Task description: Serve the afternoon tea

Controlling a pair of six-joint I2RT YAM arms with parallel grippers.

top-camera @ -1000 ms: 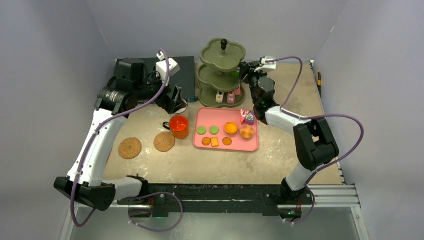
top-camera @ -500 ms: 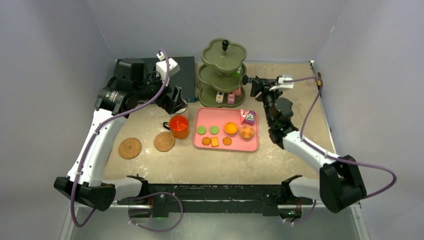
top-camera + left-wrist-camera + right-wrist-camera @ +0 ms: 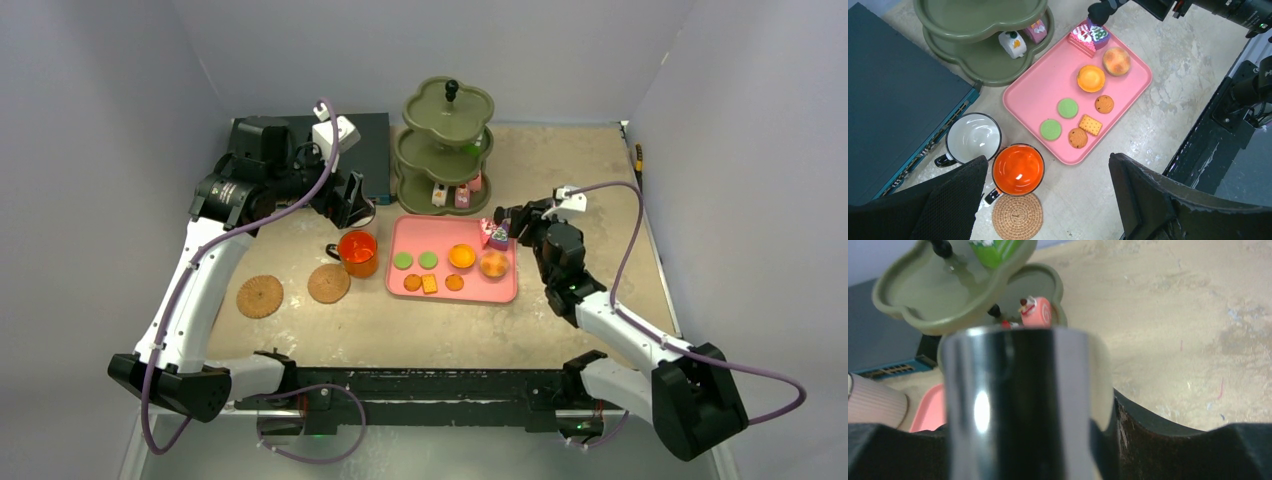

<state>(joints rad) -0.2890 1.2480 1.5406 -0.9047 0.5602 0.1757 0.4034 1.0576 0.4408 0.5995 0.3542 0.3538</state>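
Your right end effector has swung from the stand to the pink cakes; it is part open. Careless descent could topple them.

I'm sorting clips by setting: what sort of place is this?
Probably a robotics lab cell: plain grey walls, a scuffed table, left arm and right arm bolted at its near edge.
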